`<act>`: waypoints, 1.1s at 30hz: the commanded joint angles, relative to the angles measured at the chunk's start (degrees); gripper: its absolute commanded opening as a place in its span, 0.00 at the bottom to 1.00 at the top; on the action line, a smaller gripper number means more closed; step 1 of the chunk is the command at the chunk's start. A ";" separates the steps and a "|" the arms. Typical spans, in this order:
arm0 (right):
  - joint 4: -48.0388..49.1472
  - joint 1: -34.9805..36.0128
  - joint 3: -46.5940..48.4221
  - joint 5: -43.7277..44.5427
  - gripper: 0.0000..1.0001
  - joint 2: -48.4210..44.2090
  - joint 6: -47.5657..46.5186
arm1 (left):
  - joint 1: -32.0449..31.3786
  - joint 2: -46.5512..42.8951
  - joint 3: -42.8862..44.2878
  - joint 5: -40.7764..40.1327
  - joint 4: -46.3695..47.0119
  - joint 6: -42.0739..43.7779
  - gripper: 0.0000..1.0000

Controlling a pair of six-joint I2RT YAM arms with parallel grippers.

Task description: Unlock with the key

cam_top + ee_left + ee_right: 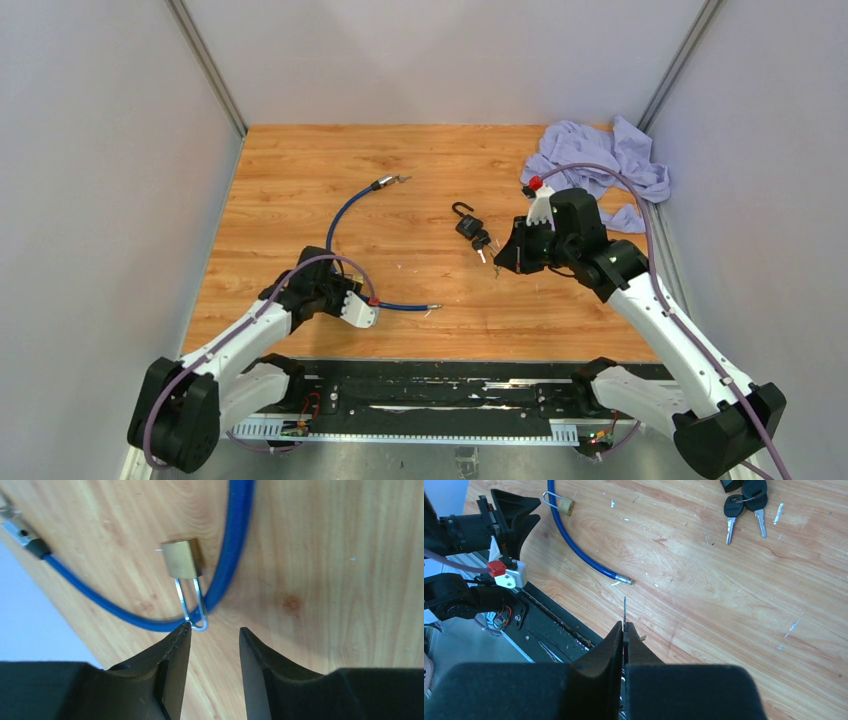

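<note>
Overhead, a wooden table (300,170) with two robot arms; the thing to unlock, by my reading, is a small brass padlock (182,557) at the near left, lying flat against a blue cable (235,545); whether its shackle (192,602) loops the cable or only rests on it cannot be told. The left gripper (214,632) sits just short of the padlock with its jaws spread and nothing between them; the shackle's bend nearly touches the left fingertip, the brass body lies farther ahead, so the long axis runs roughly away from the jaws, leaning slightly left. The right gripper (624,627) hovers at centre right, well apart from the brass padlock, jaws pressed together on a thin metal blade, probably the key (624,609) seen edge-on, pointing forward; the left arm is plainly the nearer. Near the right gripper lie a black padlock (465,222) and two black-headed keys (744,505); a lilac cloth (600,165) is bunched in the far right corner; no container is visible.
</note>
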 commanded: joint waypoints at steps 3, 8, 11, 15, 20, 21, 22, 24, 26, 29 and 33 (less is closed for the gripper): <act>0.21 -0.77 0.36 -0.08 0.01 -1.26 0.19 | 1.30 8.51 5.51 -0.82 -5.44 1.78 0.43; 0.21 -0.77 -0.17 -0.14 0.01 -1.44 0.23 | 1.61 12.78 7.31 -3.35 -2.94 0.94 0.39; 0.27 -0.74 -0.56 -0.17 0.01 -1.59 0.11 | 1.78 13.22 6.83 -4.45 -1.51 1.04 0.38; 0.21 -0.77 -0.79 -0.13 0.00 -1.71 -0.05 | 2.22 12.74 6.17 -4.47 -1.79 1.53 0.35; 0.21 -0.77 -0.83 -0.18 0.01 -1.60 -0.01 | 2.32 12.28 5.34 -4.15 -1.05 1.57 0.23; 0.25 -0.77 -0.79 -0.17 0.01 -1.62 -0.04 | 2.32 12.19 5.43 -3.99 -1.19 1.49 0.20; 0.22 -0.77 -0.87 -0.16 0.01 -1.66 -0.04 | 2.32 12.13 5.43 -3.83 -1.63 1.52 0.17; 0.22 -0.77 -0.96 -0.08 0.01 -1.80 0.01 | 2.36 11.74 6.01 -3.18 -3.08 1.01 0.13; 0.22 -0.77 -1.03 -0.19 0.01 -1.88 0.01 | 2.46 10.92 7.34 -1.79 -5.12 -0.68 0.12; 0.21 -0.77 -1.05 -0.15 0.01 -1.92 0.06 | 3.72 10.06 10.44 1.64 -9.66 -2.53 0.11; 0.29 -0.77 -0.92 -0.37 0.01 -1.67 0.12 | 6.22 10.72 14.24 5.49 -14.66 -0.72 0.13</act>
